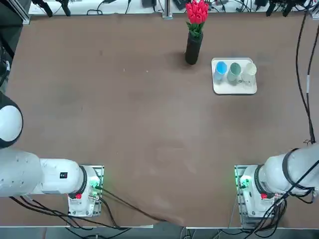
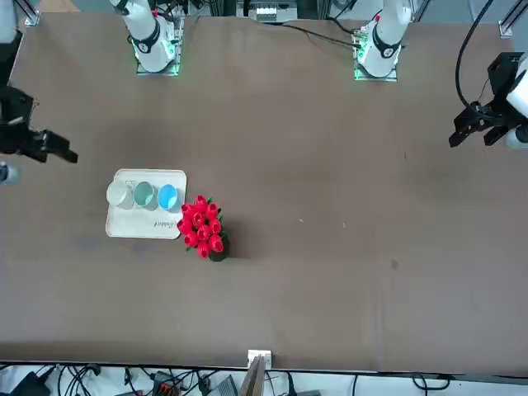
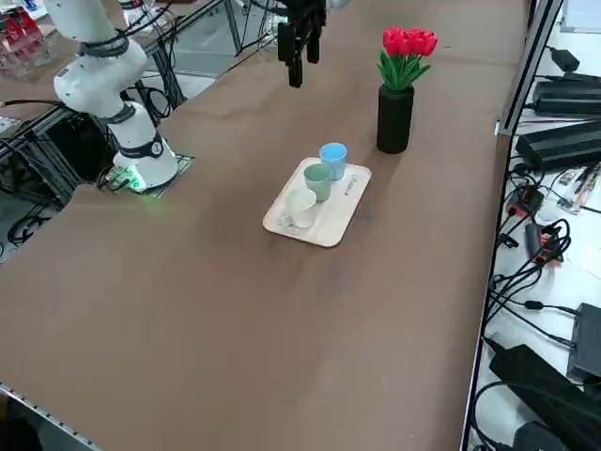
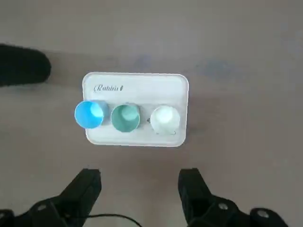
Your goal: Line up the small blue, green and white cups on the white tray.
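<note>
Cups: I find the blue cup (image 4: 90, 114), the green cup (image 4: 125, 117) and the white cup (image 4: 165, 119) upright, mouths up, in one row on the tray.
Order: from the robot's left to its right, blue, green, white; green sits between the other two.
Spacing: neighbours stand close beside each other; I cannot tell whether any touch.
White tray (image 4: 137, 87): flat on the table (image 1: 134, 114), toward the far side, in the robot's right half; it carries all three cups and shows dark lettering.
Right gripper (image 4: 140, 176): raised over the table, on the robot's side of the tray and apart from it.
Jaws: wide apart, nothing between them, by my wrist view.
Vase (image 3: 394, 120): black, upright beside the tray, on the blue cup's side.
Flowers (image 3: 409, 43): red with green leaves, standing in the vase.
</note>
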Controlling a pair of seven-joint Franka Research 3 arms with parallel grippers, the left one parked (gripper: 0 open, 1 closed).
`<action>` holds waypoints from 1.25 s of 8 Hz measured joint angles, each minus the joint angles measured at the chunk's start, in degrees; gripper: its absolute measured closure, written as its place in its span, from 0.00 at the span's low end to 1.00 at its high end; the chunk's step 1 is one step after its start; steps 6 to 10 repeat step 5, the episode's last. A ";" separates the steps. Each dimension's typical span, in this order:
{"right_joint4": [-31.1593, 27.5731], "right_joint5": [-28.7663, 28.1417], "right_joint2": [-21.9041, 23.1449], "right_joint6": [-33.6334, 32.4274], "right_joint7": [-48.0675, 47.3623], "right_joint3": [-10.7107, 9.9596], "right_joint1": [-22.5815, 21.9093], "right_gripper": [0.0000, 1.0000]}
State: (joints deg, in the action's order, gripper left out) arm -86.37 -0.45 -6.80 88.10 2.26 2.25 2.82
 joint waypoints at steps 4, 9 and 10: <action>-8.86 0.02 7.83 5.38 5.15 -1.03 -2.37 0.00; -9.47 0.01 8.01 5.63 5.15 -1.35 -2.91 0.00; -9.47 0.01 8.01 5.63 5.15 -1.35 -2.91 0.00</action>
